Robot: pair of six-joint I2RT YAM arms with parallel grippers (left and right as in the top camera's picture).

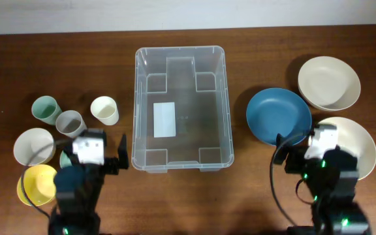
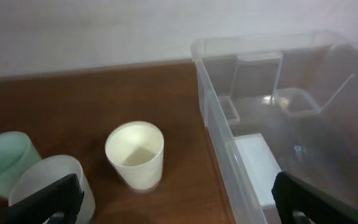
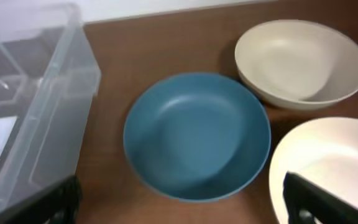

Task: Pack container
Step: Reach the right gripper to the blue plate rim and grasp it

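The clear plastic container (image 1: 180,108) sits empty in the table's middle, a white label on its base; it also shows in the left wrist view (image 2: 278,118) and the right wrist view (image 3: 30,106). My left gripper (image 1: 91,161) is open and empty, left of the container's near corner, in front of a cream cup (image 2: 135,154). My right gripper (image 1: 309,158) is open and empty, near a blue bowl (image 1: 278,116), which also shows in the right wrist view (image 3: 196,135).
Left: a green cup (image 1: 44,109), grey cup (image 1: 70,122), cream cup (image 1: 105,110), white bowl (image 1: 33,145), yellow bowl (image 1: 38,185). Right: a beige bowl (image 1: 328,82) and a cream bowl (image 1: 356,145), partly under my right arm.
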